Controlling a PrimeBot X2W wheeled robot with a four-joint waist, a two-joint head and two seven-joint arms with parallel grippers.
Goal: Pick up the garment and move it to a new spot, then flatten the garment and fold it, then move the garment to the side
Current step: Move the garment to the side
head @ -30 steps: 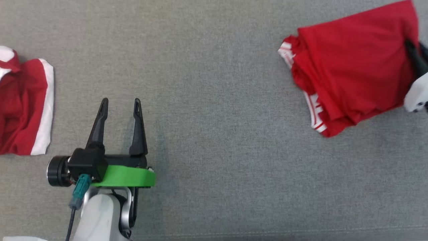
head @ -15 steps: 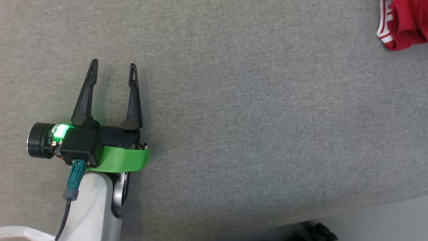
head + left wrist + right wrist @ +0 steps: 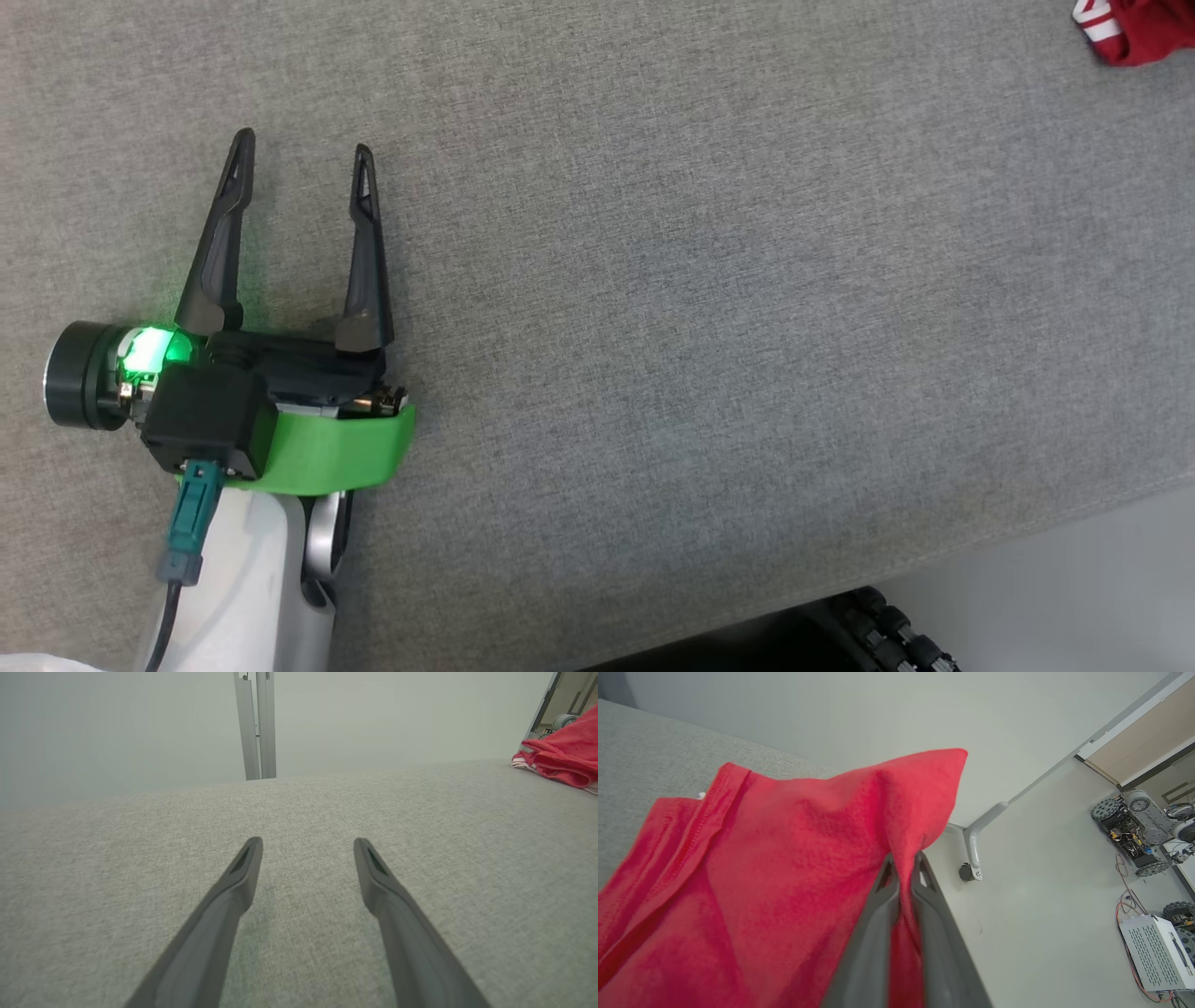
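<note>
1. Pointing forward low over the grey counter (image 3: 709,308), the left pincer (image 3: 303,143) is released; its fingers are spread and hold nothing.
2. The red garment (image 3: 1144,33), with white trim, is at the counter's far right, well apart from the left pincer.
3. The right pincer (image 3: 904,857) is clenched on a fold of the garment; the cloth rises above its fingertips.
</note>
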